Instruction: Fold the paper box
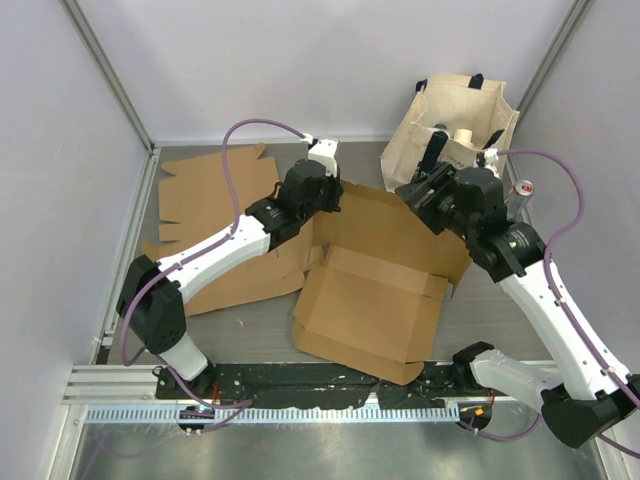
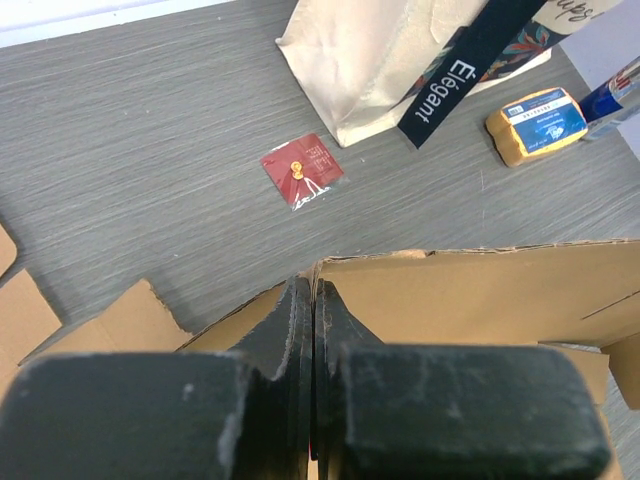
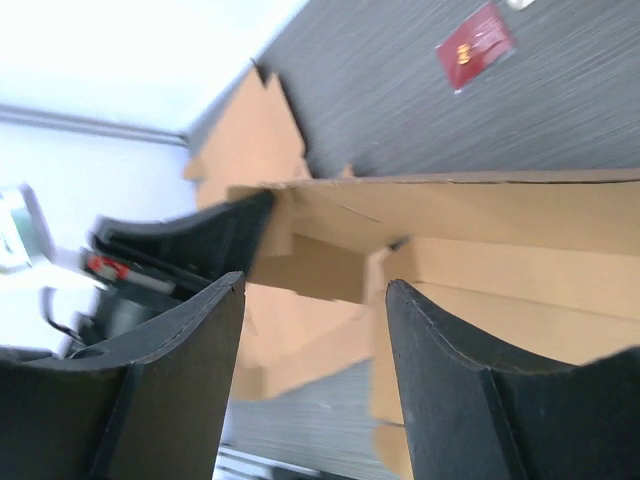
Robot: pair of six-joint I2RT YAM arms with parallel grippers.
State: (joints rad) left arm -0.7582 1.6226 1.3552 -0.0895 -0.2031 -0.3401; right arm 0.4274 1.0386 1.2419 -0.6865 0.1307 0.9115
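Pinching paper box [image 1: 375, 300] edge — left claw [image 2: 313, 287] fully closed; right claw [image 3: 315, 287] wide apart (empty).

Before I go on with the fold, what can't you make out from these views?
- Left wrist view: the shut left gripper covers the box edge; whether cardboard sits between its fingers is hidden.
- Left wrist view: the can is cut off by the right edge.
- Right wrist view: the left side is blurred; the open right gripper blocks the lower part of the box.
- Top view: the left gripper's fingertips are lost under its dark wrist.
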